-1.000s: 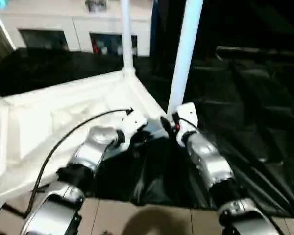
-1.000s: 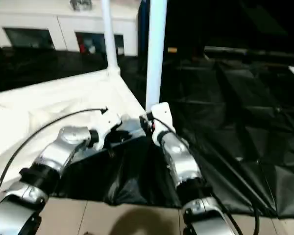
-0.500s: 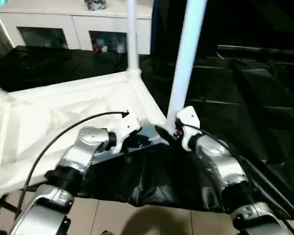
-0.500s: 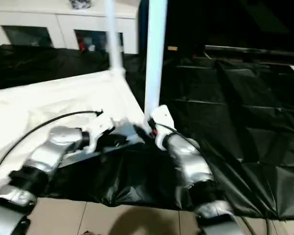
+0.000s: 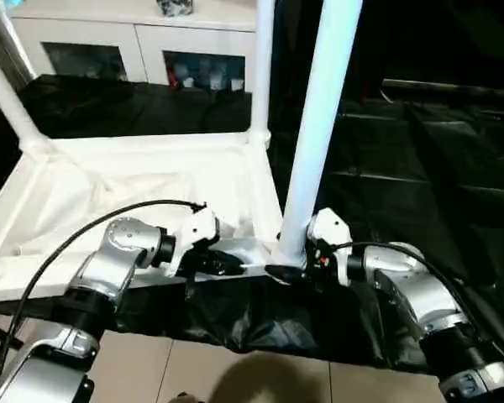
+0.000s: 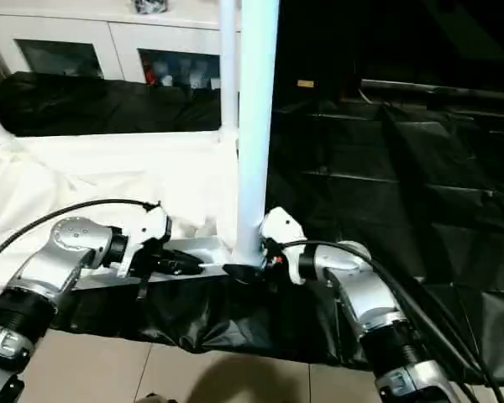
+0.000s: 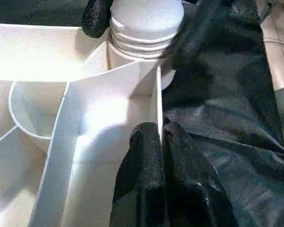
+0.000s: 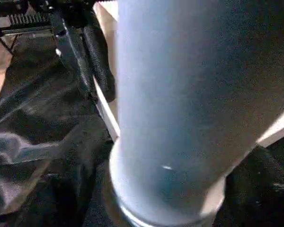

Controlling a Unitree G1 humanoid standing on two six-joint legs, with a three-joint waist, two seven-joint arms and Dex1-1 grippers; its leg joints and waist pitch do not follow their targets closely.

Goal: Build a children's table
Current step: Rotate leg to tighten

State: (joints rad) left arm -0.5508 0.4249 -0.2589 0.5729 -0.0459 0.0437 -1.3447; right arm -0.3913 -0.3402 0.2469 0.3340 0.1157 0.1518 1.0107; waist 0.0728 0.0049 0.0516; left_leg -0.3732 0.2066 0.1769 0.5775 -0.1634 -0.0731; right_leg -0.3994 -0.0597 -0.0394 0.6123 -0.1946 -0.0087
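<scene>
The children's table lies upside down on black sheeting, its white ribbed underside (image 5: 134, 180) facing up. Three white legs stand in corner sockets: the near right leg (image 5: 319, 126), the far right leg (image 5: 263, 67) and the far left leg (image 5: 8, 101). My left gripper (image 7: 162, 137) is shut on the thin near rim of the top, just beside the near right socket. My right gripper (image 5: 287, 269) sits at the base of the near right leg (image 8: 189, 94), reaching in from the right. How tightly it meets the leg is hidden.
A white cabinet with glass doors (image 5: 143, 50) stands behind the table. Black sheeting (image 5: 420, 168) covers the floor to the right and under the table. Tan floor (image 5: 235, 378) shows near my feet. A black cable (image 5: 67, 243) arcs over my left forearm.
The table has turned, bringing the far left leg into view. My right forearm has swung round to reach the near leg's base from the side. The left gripper keeps its hold on the rim.
</scene>
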